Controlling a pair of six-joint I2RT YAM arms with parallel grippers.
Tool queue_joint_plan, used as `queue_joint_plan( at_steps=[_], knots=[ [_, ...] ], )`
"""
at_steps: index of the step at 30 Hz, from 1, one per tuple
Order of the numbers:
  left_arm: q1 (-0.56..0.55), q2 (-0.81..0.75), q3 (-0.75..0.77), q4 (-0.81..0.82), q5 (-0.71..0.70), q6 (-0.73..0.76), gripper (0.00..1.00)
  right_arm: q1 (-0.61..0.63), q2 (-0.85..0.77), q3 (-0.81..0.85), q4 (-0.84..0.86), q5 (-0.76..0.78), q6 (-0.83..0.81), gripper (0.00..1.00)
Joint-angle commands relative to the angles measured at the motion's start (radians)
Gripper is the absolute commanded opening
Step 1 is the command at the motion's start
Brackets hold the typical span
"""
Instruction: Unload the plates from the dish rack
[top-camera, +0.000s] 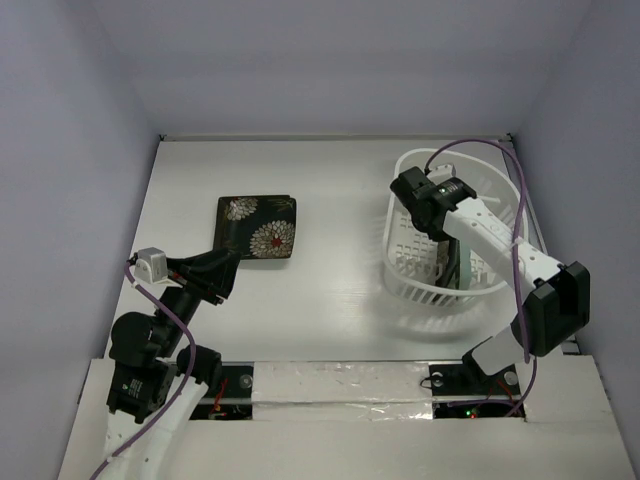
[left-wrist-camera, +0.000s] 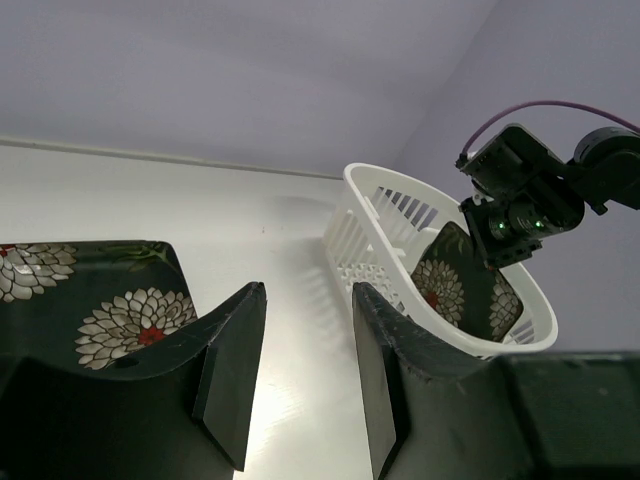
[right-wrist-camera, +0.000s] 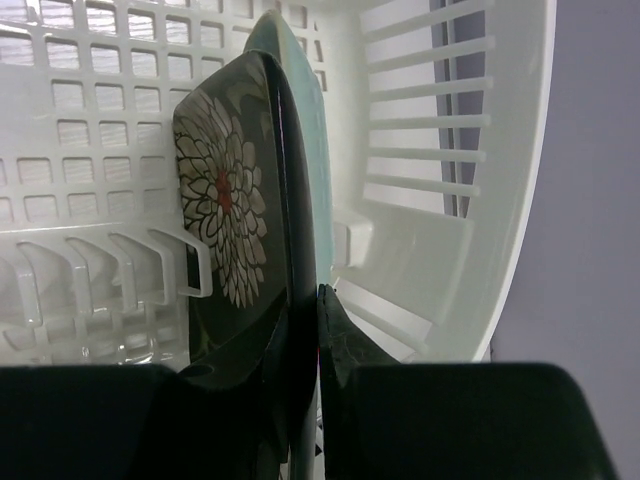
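Observation:
The white dish rack (top-camera: 500, 180) stands at the right of the table. My right gripper (top-camera: 425, 205) reaches into it and is shut on the edge of a black flower-pattern plate (right-wrist-camera: 225, 200) that stands upright in the rack (right-wrist-camera: 480, 200). A pale mint-green plate (right-wrist-camera: 305, 120) stands just behind it. Another black flower-pattern plate (top-camera: 257, 226) lies flat on the table at centre left. My left gripper (top-camera: 205, 275) is open and empty just near and left of that plate (left-wrist-camera: 110, 305). The left wrist view also shows the rack (left-wrist-camera: 400, 260) with the flower plate (left-wrist-camera: 455, 285) inside.
Grey-white walls enclose the table on the left, far and right sides. The rack sits close to the right wall. A taped white ledge (top-camera: 340, 385) runs along the near edge between the arm bases.

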Motion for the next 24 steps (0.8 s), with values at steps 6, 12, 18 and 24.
queue_joint_plan(
  at_steps=[6,12,18,24],
  knots=[
    [-0.007,-0.004,0.018,0.035,-0.004,0.0,0.37,0.064,0.019,0.15,-0.05,0.096,-0.009,0.0],
    [-0.007,-0.002,0.017,0.033,-0.006,0.0,0.37,0.083,-0.006,0.259,-0.113,0.123,0.013,0.0],
    [-0.007,0.001,0.017,0.035,-0.004,-0.001,0.37,0.092,-0.057,0.338,-0.151,0.142,0.027,0.0],
    [-0.007,0.005,0.017,0.035,-0.004,-0.001,0.37,0.101,-0.109,0.357,-0.104,0.13,0.011,0.0]
  ],
)
